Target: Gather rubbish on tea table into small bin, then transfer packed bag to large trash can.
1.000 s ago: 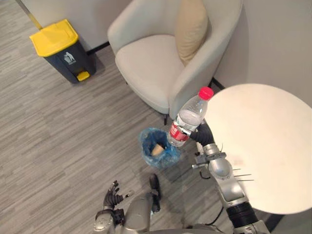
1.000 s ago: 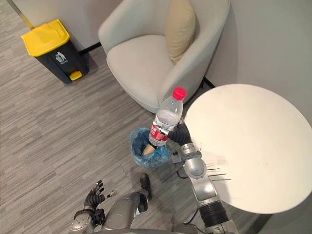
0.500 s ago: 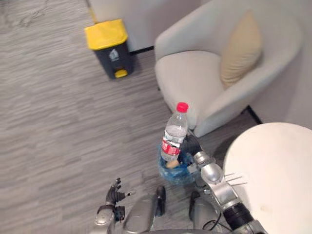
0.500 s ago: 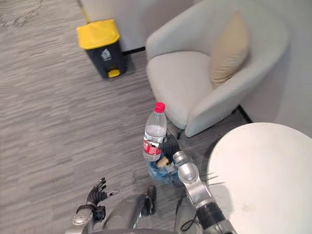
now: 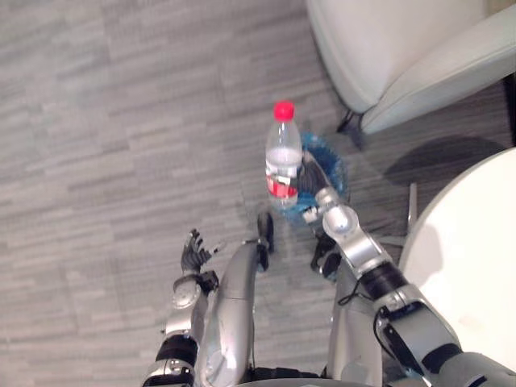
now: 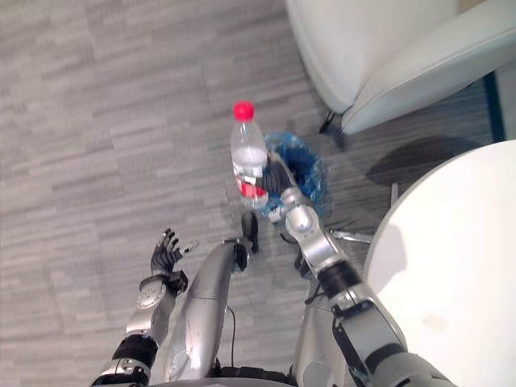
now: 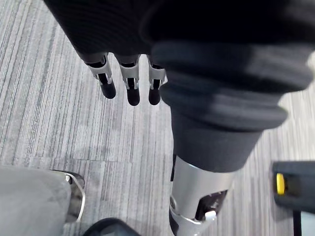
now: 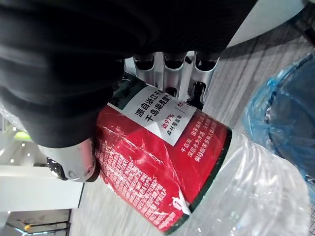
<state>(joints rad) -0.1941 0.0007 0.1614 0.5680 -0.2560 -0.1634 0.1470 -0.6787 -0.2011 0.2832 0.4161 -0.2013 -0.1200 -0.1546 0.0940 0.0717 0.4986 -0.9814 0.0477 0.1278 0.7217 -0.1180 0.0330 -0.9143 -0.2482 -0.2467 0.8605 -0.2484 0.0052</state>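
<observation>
In the left eye view the whole picture has swung downward since a second ago, which is the camera moving. Measured against the blue-lined small bin (image 5: pixel 332 165), the water bottle (image 5: pixel 283 153) has come from the tea table (image 5: pixel 468 258) side to the bin's rim, upright in the right hand (image 5: pixel 311 177). The left wrist view shows the left hand (image 7: pixel 129 81) idle over the floor, fingers straight. In the right wrist view the fingers (image 8: pixel 177 69) curl round the bottle's red label, so the drop looks still to come.

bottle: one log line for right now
step: gathering rubbish | right hand: shut on bottle, upright by small bin, not released | left hand: open, idle
</observation>
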